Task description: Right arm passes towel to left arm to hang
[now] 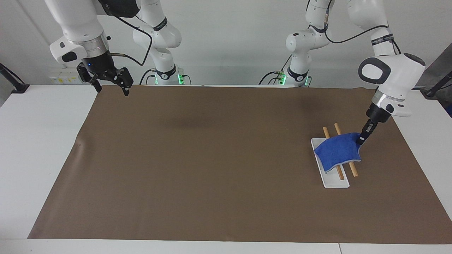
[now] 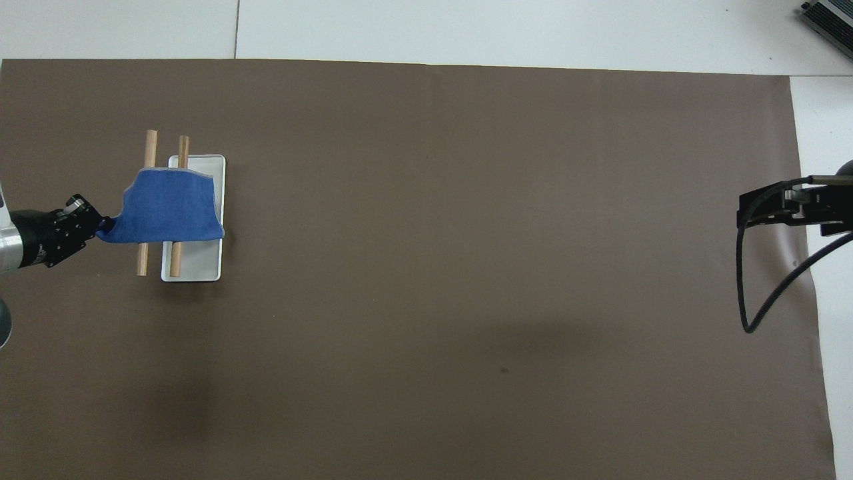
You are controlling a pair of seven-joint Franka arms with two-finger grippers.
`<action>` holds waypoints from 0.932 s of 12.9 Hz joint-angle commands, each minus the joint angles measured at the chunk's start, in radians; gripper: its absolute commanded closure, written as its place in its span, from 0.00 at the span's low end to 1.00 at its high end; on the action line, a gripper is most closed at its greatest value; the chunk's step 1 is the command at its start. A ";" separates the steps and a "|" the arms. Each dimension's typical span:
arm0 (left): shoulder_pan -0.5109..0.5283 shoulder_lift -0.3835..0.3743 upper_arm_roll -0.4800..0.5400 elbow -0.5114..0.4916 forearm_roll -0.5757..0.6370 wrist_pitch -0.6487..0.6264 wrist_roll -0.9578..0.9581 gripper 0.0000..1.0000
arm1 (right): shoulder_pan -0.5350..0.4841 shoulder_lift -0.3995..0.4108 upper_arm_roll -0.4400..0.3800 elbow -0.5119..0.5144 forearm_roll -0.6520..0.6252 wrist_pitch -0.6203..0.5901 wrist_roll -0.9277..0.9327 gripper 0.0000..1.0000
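Note:
The blue towel [image 1: 337, 151] [image 2: 170, 213] lies draped across two wooden rods [image 1: 326, 133] [image 2: 151, 143], one over a white tray [image 1: 335, 181] [image 2: 196, 267] and one beside it. One corner of it, on the side toward the left arm's end of the table, is pinched in my left gripper [image 1: 361, 141] [image 2: 100, 227]. That gripper points down at a slant, shut on the corner. My right gripper [image 1: 109, 86] [image 2: 750, 207] hangs open and holds nothing. It is in the air over the mat's edge at the right arm's end.
A large brown mat [image 1: 212, 158] [image 2: 466, 267] covers most of the white table [image 1: 42, 141]. The rods and tray stand on it toward the left arm's end.

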 commanded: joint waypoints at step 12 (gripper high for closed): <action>0.037 0.047 -0.001 0.385 0.357 -0.504 0.021 0.02 | 0.016 -0.029 -0.058 -0.046 0.073 0.013 -0.072 0.00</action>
